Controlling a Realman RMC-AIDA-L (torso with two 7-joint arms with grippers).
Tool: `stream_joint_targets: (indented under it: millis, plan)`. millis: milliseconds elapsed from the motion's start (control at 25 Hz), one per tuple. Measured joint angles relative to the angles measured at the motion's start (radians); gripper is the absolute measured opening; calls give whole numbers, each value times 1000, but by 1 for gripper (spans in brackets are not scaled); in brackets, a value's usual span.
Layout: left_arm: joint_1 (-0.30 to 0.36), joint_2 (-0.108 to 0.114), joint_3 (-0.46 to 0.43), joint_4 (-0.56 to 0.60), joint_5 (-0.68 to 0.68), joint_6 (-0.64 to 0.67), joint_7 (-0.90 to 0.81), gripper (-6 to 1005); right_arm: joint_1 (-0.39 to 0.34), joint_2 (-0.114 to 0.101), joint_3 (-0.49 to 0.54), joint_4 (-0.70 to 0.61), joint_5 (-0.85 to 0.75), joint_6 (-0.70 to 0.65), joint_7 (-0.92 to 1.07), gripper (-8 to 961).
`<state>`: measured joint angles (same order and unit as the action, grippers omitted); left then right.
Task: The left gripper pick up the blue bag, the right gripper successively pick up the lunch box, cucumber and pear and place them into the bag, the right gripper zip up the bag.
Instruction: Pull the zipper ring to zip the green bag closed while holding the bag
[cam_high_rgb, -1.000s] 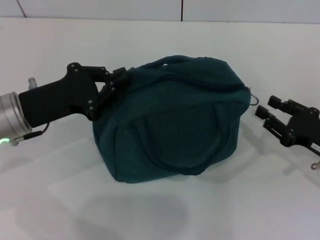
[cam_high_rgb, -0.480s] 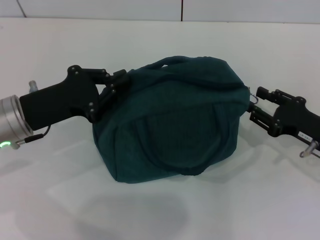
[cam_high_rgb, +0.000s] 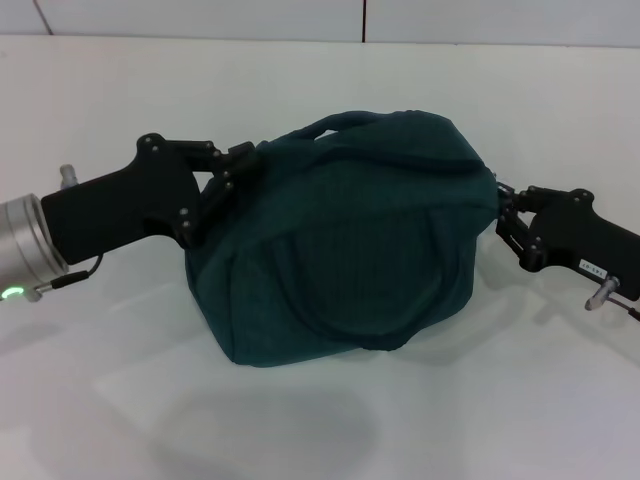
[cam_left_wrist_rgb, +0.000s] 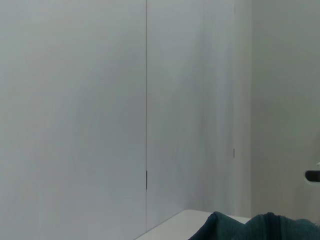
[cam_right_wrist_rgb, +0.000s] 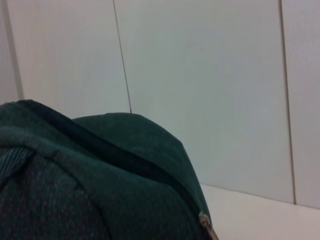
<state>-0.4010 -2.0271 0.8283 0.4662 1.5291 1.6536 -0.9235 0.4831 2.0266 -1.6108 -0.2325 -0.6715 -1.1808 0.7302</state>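
My left wrist cam mostly gets the wall (cam_left_wrist_rgb: 100, 100), pale, with a thin vertical seam (cam_left_wrist_rgb: 146, 90) down it. Low in frame a strip of white table (cam_left_wrist_rgb: 175, 225) edge shows. Top of the bag (cam_left_wrist_rgb: 250, 227) pokes in, dark teal fabric, two soft humps. Small dark object (cam_left_wrist_rgb: 312, 175) at the frame edge, can't tell what.

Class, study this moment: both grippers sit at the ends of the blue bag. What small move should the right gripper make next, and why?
Probably close on the zipper pull: the right gripper sits at that end of the blue bag, while the left gripper holds the other end.
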Motion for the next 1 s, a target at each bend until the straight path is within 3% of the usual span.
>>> stream_joint_targets:
  millis: [160, 520, 1000]
  plan:
    - [1, -2, 0, -1, 0, 0, 10, 58, -1, 1, 0, -1, 3, -3, 0, 222]
    - [1, -3, 0, -1, 0, 0, 14, 68, -4, 1, 0, -2, 7, -3, -3, 25]
    - [2, -4, 0, -1, 1, -1, 14, 81, -15, 1, 3, 8, 10, 45, -3, 23]
